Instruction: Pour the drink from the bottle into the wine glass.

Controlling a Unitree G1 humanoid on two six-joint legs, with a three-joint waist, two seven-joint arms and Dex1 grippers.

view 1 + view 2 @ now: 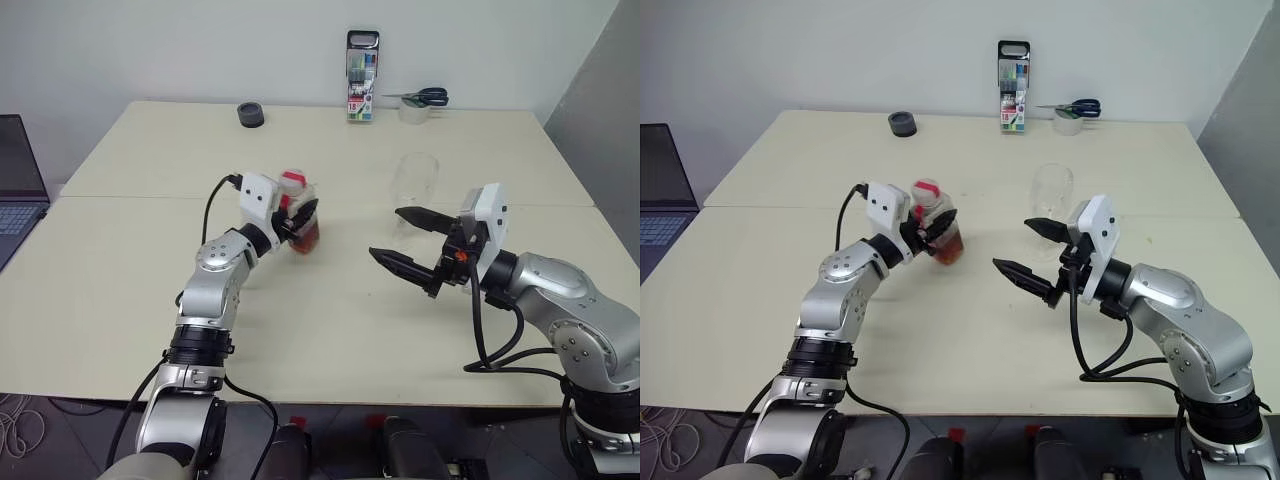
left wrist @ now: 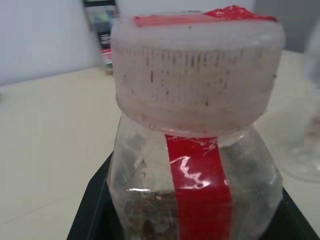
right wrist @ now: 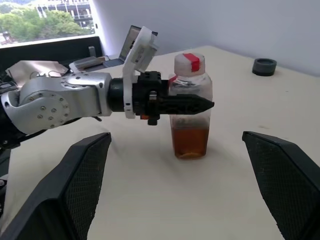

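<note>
Two grippers: left gripper (image 3: 192, 105) clamps bottle (image 3: 190, 107); right gripper (image 1: 411, 240) spread wide, empty.
Bottle axis: upright, capped.
Wine glass (image 1: 1052, 192): toward table's right edge, nearer right gripper.

A pale cream counter (image 1: 330, 330) carries everything, with a seam running across it from side to side. Along its far edge, a small dark round cap-like thing (image 1: 251, 114) lies toward the left. Near the middle of that edge an upright marker-pen case (image 1: 362, 76) stands against the white wall (coloured pens show through its clear front). Just to the right of the case lies a clear tape roll (image 1: 414, 110), with a pair of dark-handled scissors (image 1: 421, 96) resting on or just behind it. A laptop (image 1: 18, 185) sits open off the counter's left side.
</note>
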